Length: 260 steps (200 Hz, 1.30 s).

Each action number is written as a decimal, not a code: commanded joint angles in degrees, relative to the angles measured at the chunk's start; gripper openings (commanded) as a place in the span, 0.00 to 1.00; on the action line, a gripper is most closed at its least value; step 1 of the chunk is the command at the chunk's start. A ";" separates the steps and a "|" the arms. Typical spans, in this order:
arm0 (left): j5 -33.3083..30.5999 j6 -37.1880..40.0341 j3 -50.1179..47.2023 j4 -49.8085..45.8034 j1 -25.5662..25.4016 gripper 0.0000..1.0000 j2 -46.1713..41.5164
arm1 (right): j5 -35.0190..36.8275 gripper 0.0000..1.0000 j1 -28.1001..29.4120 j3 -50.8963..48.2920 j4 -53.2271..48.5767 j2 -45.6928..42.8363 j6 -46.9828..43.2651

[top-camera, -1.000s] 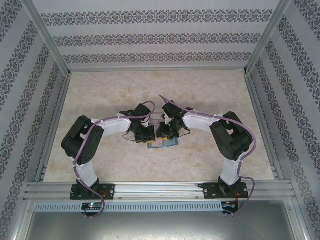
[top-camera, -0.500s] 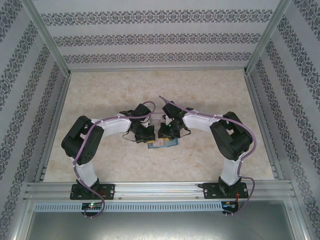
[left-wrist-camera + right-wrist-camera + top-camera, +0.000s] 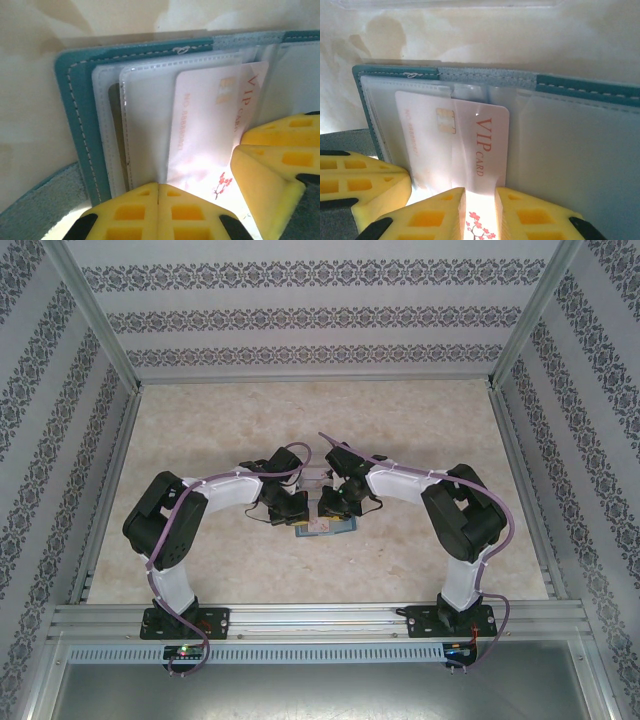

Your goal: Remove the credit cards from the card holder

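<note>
The wallet [image 3: 580, 87] lies open on the table [image 3: 300, 420], between my two grippers. My left gripper [image 3: 158, 187] is closed on nothing, its tips at the near edge of the left pocket panel; I judge it pins the wallet down. My right gripper [image 3: 480, 192] is part open around the near end of the card [image 3: 465, 145], with only that thin edge between the fingers.

Key relation: the card's long axis runs straight away from my right fingers, and its far part sits under the clear pocket film. The pull therefore goes back along that axis. The right arm does not hold the card yet.

Count: one wallet and one pale card. A dark strip [image 3: 113, 135] in a rear pocket may be a second card; I cannot tell.
</note>
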 commanded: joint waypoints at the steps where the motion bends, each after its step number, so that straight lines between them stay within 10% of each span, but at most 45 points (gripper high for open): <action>1: -3.46 2.07 0.95 -4.64 -0.49 0.00 1.62 | 1.36 0.25 -0.88 -0.16 -1.82 -1.73 -0.61; 260: -4.25 4.30 2.96 -9.04 -0.56 0.00 5.60 | -4.94 0.30 -2.79 -4.00 4.55 -1.41 1.11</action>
